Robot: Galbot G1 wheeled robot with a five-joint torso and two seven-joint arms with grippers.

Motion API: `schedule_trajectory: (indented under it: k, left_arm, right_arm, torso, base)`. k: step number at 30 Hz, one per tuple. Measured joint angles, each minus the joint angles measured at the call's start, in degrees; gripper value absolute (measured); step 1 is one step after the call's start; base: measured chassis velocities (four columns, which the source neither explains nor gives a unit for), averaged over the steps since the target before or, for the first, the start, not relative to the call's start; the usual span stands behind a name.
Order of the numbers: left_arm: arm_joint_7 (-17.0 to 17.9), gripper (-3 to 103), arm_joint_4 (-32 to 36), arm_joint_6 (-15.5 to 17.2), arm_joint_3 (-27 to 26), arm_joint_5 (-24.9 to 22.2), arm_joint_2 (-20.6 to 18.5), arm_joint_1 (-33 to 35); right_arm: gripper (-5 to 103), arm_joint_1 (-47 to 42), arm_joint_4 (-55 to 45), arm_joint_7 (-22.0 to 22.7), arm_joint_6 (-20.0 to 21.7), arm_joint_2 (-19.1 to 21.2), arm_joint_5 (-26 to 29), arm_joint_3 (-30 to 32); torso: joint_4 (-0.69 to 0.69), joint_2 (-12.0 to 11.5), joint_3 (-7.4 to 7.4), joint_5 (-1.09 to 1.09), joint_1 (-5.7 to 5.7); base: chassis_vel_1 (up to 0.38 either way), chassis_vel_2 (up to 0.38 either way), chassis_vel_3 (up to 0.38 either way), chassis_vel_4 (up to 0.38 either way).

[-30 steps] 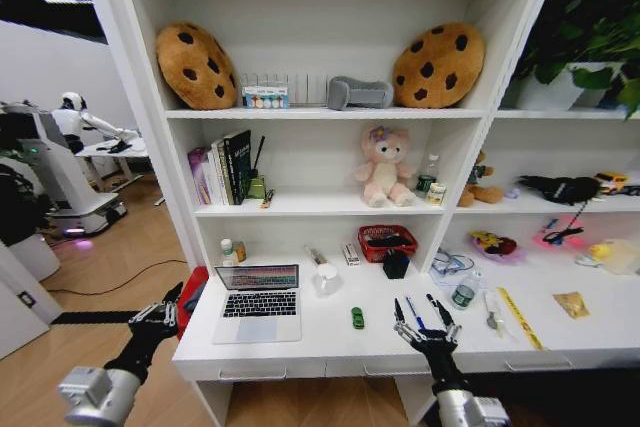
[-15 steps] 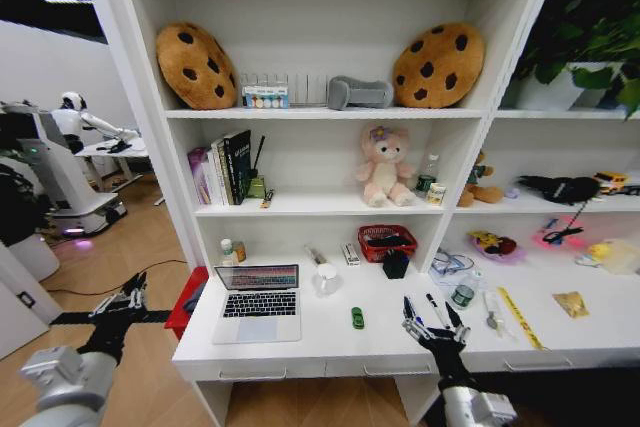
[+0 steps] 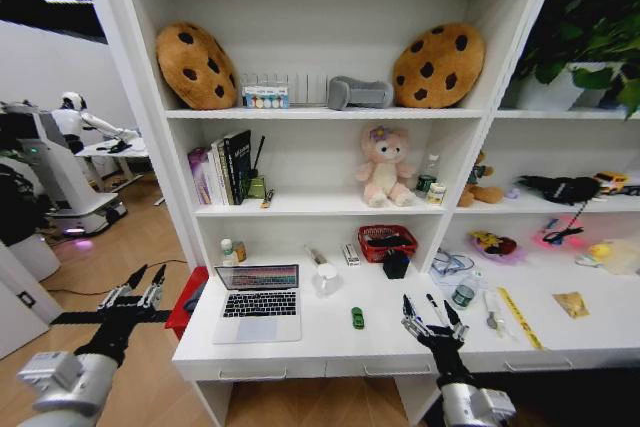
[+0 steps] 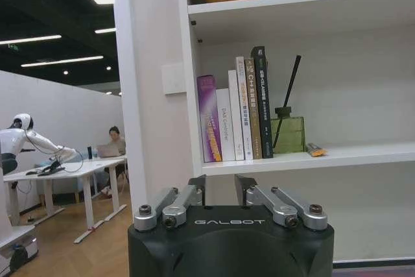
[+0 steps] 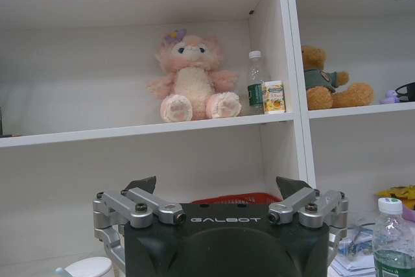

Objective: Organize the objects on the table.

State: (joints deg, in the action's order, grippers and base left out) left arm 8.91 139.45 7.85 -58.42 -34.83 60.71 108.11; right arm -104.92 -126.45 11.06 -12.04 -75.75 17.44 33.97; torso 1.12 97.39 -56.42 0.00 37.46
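The white table (image 3: pixel 325 345) carries a silver laptop (image 3: pixel 258 303) lying open at its left. A tiny green toy car (image 3: pixel 357 318) sits in the middle. Further right are a white-capped bottle (image 3: pixel 462 295) and a yellow ruler (image 3: pixel 520 318). My right gripper (image 3: pixel 431 313) hovers open over the front edge, partly covering the pens (image 3: pixel 431 301). In the right wrist view the right gripper (image 5: pixel 216 186) has its fingers spread wide with nothing between them. My left gripper (image 3: pixel 144 277) hangs open beyond the table's left end, over the floor. In the left wrist view the left gripper (image 4: pixel 220 186) faces the bookshelf.
A red bin (image 3: pixel 189 299) stands at the table's left end. At the back of the table are a red basket (image 3: pixel 387 240), a black box (image 3: pixel 396 264) and a white cup (image 3: pixel 326 279). Shelves above hold books (image 3: pixel 224 169), a pink plush (image 3: pixel 384 167) and cookie cushions (image 3: pixel 194 65).
My left arm swung away from the table's left edge, out over the floor, then rose slightly. The right gripper shifted a little to the right at the front edge.
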Motion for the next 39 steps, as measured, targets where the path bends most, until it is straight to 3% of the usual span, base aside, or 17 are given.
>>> schedule_trajectory:
  k: [1,4,8,36,39]
  left_arm:
    - [0.0,28,0.0,0.0,0.0,0.0,0.0,0.0]
    - [0.0,12,-0.05,0.0,-0.03,-0.13,-0.16,-0.11]
    - [0.0,1,-0.07,0.0,-0.04,-0.16,-0.25,-0.15]
    - [0.19,0,-0.13,0.08,-0.05,-0.18,-0.44,-0.24]
    - [1.61,0,-0.44,1.04,-3.07,-0.12,-0.41,1.33]
  right_arm:
    - [100,0.0,0.0,0.0,0.0,0.0,0.0,0.0]
    - [100,-0.01,0.04,-0.01,-0.04,0.01,0.01,0.07]
    - [100,-0.02,0.05,-0.03,-0.06,0.01,0.01,0.08]
    - [100,-0.03,0.08,-0.06,-0.1,-0.02,-0.04,0.14]
    - [100,-0.04,2.69,0.93,1.76,1.53,4.54,-0.39]
  torso:
    - [0.0,0.0,0.0,0.0,0.0]
    - [0.0,0.0,0.0,0.0,0.0]
    - [-0.01,0.0,0.0,0.0,0.0]
    - [-0.01,0.0,0.0,0.0,0.0]
    - [0.04,0.0,0.01,-0.06,0.0]
  base:
    - [0.0,0.0,0.0,0.0]
    - [0.0,0.0,0.0,0.0]
    - [0.0,0.0,0.0,0.0]
    - [0.0,0.0,0.0,0.0]
    - [0.0,0.0,0.0,0.0]
